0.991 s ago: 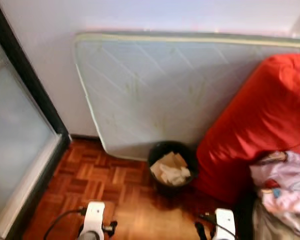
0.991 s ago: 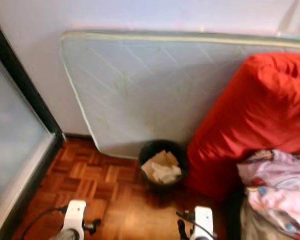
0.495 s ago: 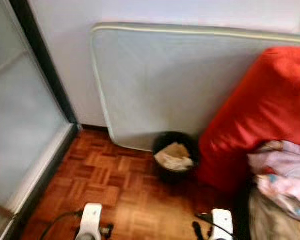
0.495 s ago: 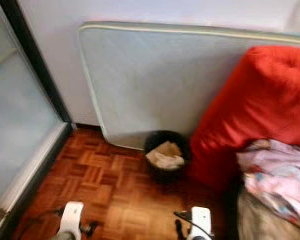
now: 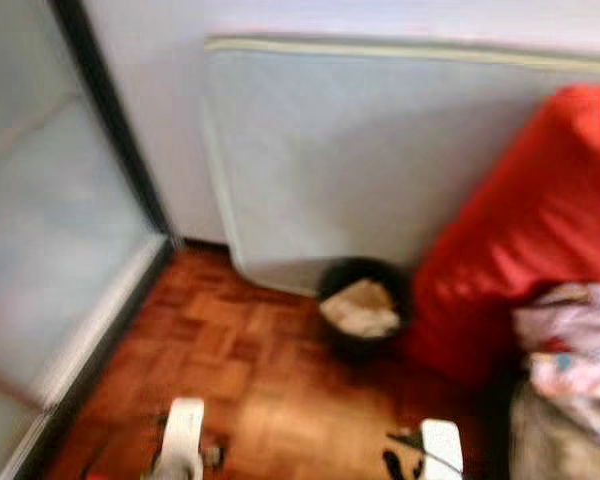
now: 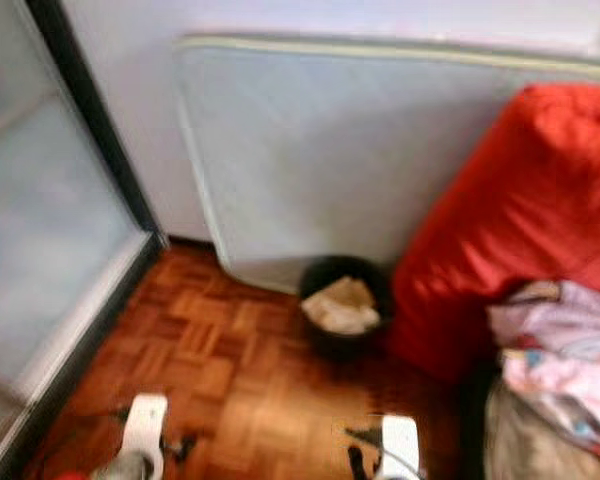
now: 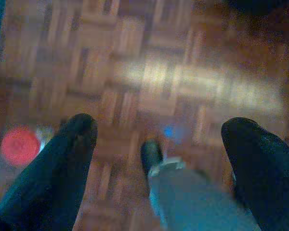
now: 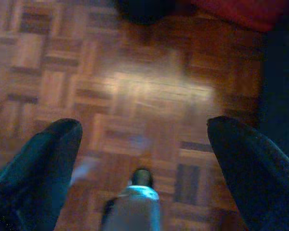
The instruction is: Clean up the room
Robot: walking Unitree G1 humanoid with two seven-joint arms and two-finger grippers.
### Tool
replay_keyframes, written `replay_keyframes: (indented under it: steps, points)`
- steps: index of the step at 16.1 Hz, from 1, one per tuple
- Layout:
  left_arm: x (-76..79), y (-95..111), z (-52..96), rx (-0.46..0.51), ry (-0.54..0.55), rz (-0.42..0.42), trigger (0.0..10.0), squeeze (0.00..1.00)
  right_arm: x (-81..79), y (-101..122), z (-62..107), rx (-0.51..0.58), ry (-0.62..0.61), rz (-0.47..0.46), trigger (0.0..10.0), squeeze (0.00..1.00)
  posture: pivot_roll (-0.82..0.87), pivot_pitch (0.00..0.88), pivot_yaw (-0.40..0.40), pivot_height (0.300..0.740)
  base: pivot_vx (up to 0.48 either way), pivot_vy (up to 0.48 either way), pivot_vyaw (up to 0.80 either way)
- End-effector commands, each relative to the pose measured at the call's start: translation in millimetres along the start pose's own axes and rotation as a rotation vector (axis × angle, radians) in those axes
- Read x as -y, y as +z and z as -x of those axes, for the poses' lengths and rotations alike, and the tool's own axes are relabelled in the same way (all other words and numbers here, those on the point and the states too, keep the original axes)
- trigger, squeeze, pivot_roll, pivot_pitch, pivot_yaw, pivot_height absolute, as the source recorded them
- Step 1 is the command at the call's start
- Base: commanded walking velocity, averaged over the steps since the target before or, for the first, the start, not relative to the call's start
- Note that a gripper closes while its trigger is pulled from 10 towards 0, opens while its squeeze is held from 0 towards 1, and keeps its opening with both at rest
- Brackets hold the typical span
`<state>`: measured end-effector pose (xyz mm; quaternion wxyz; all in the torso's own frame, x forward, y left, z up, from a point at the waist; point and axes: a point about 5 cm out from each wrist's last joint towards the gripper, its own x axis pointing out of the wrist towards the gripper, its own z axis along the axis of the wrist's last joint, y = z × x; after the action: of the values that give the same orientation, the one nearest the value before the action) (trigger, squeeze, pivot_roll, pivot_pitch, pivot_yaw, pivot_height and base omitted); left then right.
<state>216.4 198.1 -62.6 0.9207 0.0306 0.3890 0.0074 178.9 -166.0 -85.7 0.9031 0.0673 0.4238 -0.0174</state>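
A black waste bin (image 5: 363, 320) holding crumpled paper (image 5: 360, 307) stands on the parquet floor (image 5: 250, 370) against a pale mattress (image 5: 380, 160) that leans on the wall. My left gripper (image 7: 159, 144) hangs open over bare floor, with a small red round thing (image 7: 20, 145) on the floor beside its finger. My right gripper (image 8: 142, 144) is open too, above the parquet, with nothing between its fingers. Both wrists (image 5: 185, 440) (image 5: 440, 450) show at the bottom edge of the eye views, short of the bin. The picture is blurred.
A big red cushion (image 5: 540, 220) sits to the right of the bin, with a heap of pink and white cloth (image 5: 570, 350) in front of it. A frosted glass door with a black frame (image 5: 70, 250) runs along the left side.
The whole picture has shifted right and slightly up as the camera turned left; more of the glass door shows. The bin, mattress and cushion have not moved. Both grippers stay open.
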Motion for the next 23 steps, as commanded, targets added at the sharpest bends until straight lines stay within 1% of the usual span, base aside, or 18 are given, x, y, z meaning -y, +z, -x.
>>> replay_keyframes:
  steps: [1,2,3,4,5,6,7,8,12,14,19,21,23]
  points:
    - [-10.3,-21,6.4,-0.067,0.011,0.003,10.0,0.0,-2.2,-7,1.2,-0.025,0.005,0.0,10.0,0.0,0.03,0.014,-0.027,0.74,0.0,0.0,-0.77]
    - [-26.1,-30,11.8,-0.086,0.027,-0.002,10.0,0.0,-3.2,-8,1.5,-0.032,0.009,0.003,10.0,0.0,0.04,0.0,-0.024,0.74,0.0,0.0,-0.77]
    - [-37.4,-37,16.5,-0.098,0.039,-0.003,10.0,0.0,-3.5,-10,1.8,-0.037,0.01,0.005,10.0,0.0,0.03,0.0,-0.022,0.74,0.0,0.0,-0.77]
    - [-41.0,-41,18.6,-0.108,0.038,-0.018,10.0,0.0,-3.5,-11,2.1,-0.041,0.011,0.006,10.0,0.0,0.03,0.0,-0.021,0.74,0.0,0.0,-0.77]
    - [-24.3,-39,14.8,-0.096,0.019,-0.04,10.0,0.0,-3.6,-13,2.5,-0.046,0.012,0.008,10.0,0.0,0.03,0.0,-0.022,0.74,0.0,-0.326,-0.77]
    - [-16.1,-36,12.5,-0.089,0.009,-0.044,10.0,0.0,-3.6,-14,2.8,-0.051,0.012,0.011,10.0,0.0,0.04,0.0,-0.02,0.74,0.0,-0.454,-0.77]
    - [-11.0,-34,11.0,-0.088,0.004,-0.032,10.0,0.0,-3.9,-15,3.0,-0.055,0.012,0.011,10.0,0.0,0.04,0.0,-0.018,0.74,0.0,0.0,-0.77]
    - [-9.2,-33,10.3,-0.088,0.002,-0.022,10.0,0.0,-4.3,-15,2.9,-0.056,0.013,0.011,10.0,0.0,0.04,0.0,-0.018,0.74,0.0,0.0,-0.77]
    - [-13.2,-26,8.7,-0.072,0.013,-0.021,10.0,0.0,-4.7,-9,1.2,-0.039,0.008,-0.004,10.0,0.0,0.04,0.001,-0.018,0.74,0.0,0.0,-0.77]
    - [-13.5,-25,8.1,-0.068,0.017,-0.016,10.0,0.0,-2.9,-6,0.7,-0.03,-0.002,-0.007,10.0,0.0,0.04,0.025,-0.02,0.74,0.0,0.0,-0.77]
    - [-14.9,-20,6.9,-0.057,0.017,-0.019,10.0,0.0,-2.3,1,-0.8,-0.004,-0.012,0.036,10.0,0.0,0.04,0.043,-0.016,0.74,0.0,0.0,-0.76]
    - [-15.5,-19,6.8,-0.054,0.022,-0.021,10.0,0.0,-2.4,1,-0.9,-0.004,-0.016,0.039,10.0,0.0,0.04,0.051,-0.015,0.74,0.0,0.0,-0.76]
    - [-16.3,-19,6.9,-0.055,0.027,-0.044,10.0,0.0,-3.3,1,-1.0,-0.002,-0.018,0.044,10.0,0.0,0.04,0.055,-0.015,0.74,0.0,-0.169,-0.76]
